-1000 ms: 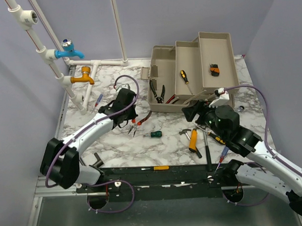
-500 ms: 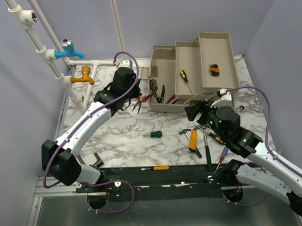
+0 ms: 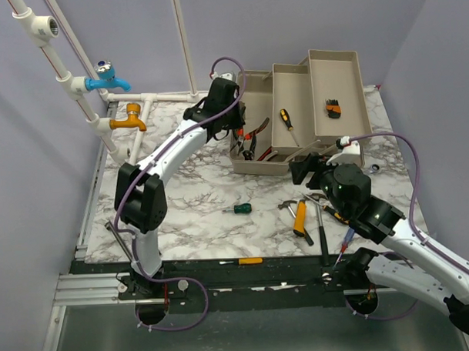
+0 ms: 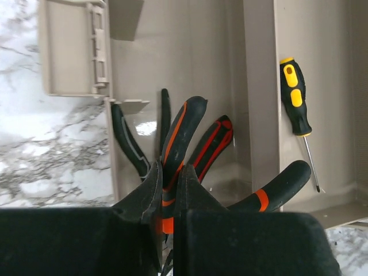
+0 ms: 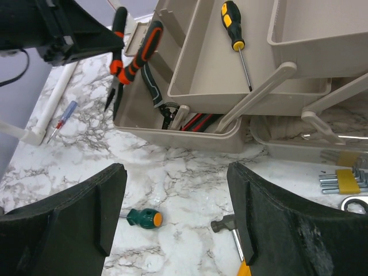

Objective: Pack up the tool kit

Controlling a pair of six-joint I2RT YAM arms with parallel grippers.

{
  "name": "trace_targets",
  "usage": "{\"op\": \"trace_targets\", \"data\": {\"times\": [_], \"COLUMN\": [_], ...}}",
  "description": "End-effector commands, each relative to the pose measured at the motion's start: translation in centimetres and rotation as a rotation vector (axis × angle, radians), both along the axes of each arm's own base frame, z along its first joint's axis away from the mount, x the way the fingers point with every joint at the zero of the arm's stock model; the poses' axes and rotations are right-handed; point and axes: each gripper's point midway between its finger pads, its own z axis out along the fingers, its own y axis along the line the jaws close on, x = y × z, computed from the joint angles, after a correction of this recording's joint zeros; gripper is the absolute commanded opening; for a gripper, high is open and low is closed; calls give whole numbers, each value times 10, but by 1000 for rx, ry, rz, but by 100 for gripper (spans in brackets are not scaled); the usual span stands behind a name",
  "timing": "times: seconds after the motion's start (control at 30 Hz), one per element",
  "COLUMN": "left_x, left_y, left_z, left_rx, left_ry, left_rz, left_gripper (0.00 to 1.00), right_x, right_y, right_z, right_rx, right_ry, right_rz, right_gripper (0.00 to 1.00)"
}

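Note:
The beige toolbox (image 3: 335, 72) stands open at the back right with its trays folded out. My left gripper (image 3: 243, 133) is shut on black-and-orange pliers (image 4: 181, 132) and holds them over the box's bottom compartment (image 4: 144, 69), where other pliers lie. The held pliers also show in the right wrist view (image 5: 138, 57). A yellow-black screwdriver (image 3: 287, 120) lies in the middle tray. My right gripper (image 5: 175, 213) is open and empty above the table in front of the box. A green screwdriver (image 5: 144, 217) and a hammer (image 3: 300, 217) lie below it.
White pipes with a blue tap (image 3: 108, 80) and an orange tap (image 3: 128, 119) stand at the back left. A small screwdriver (image 3: 153, 154) lies near the pipes. Hex keys (image 5: 339, 179) lie at the right. A yellow-handled screwdriver (image 3: 241, 261) lies on the front rail.
My left gripper has carried the pliers from the left middle of the table up and right to over the toolbox's bottom compartment. The right arm has barely moved.

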Motion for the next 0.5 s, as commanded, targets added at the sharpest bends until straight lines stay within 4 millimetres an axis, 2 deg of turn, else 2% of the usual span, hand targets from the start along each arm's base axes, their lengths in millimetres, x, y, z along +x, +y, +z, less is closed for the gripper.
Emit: {"op": "trace_targets", "data": {"times": [0.0,0.17,0.3,0.37,0.47], "left_x": [5,6,4,1,-5], "left_y": [-36,-58,-71,-67,-61], "left_z": [17,11,-10,-20,-15], "left_rx": [-167,-282,-323,-303,-311], "left_ry": [14,46,108,117,55], "left_rz": [-119,-168,-207,-204,-210], "left_gripper": [0,0,2,14,43], "right_x": [7,10,15,17,20], "right_y": [-2,-1,4,8,14], "right_z": [14,10,13,14,11], "right_rx": [1,-10,-12,-17,-29], "right_ry": [-48,-48,-61,-62,-50], "right_rz": [-30,-38,-31,-23,-4], "right_gripper": [79,79,79,79,79]}}
